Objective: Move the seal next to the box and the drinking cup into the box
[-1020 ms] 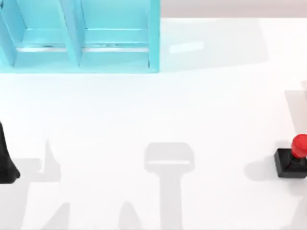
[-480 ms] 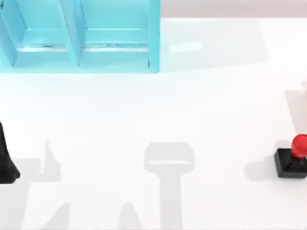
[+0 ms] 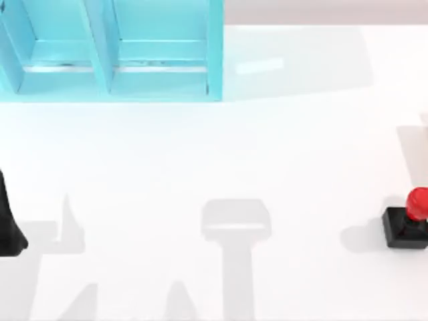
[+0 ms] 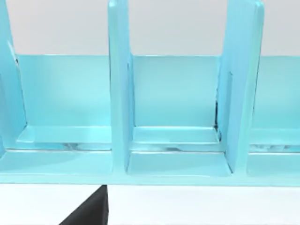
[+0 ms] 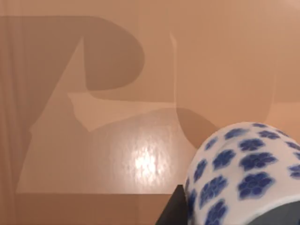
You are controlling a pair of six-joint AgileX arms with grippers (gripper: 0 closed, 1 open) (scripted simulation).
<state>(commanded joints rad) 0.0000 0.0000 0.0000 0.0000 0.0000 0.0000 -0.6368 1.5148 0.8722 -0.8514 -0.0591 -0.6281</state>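
1. From above I see the seal [image 3: 408, 223] on the white desk [image 3: 221, 160] at the far right edge, upright, its black square base down and its red knob on top, partly cut by the frame.
2. The box [image 3: 110, 50], a light blue open unit split by upright dividers into compartments, sits at the far left of the desk, well apart from the seal.
3. My left arm [image 3: 8, 224] shows as a dark shape at the desk's left edge, on the near side of the box. I cannot tell how its jaws stand.
4. The left wrist view looks straight at the box [image 4: 176, 112], with its compartments bare and a strip of white desk just in front of it.
5. The right wrist view shows the drinking cup [image 5: 243, 173] close to the camera, white with blue flower marks, against a tan glossy surface with shadows across it. A dark edge sits just beside the cup; I cannot tell whether my right jaws are clamped on it.
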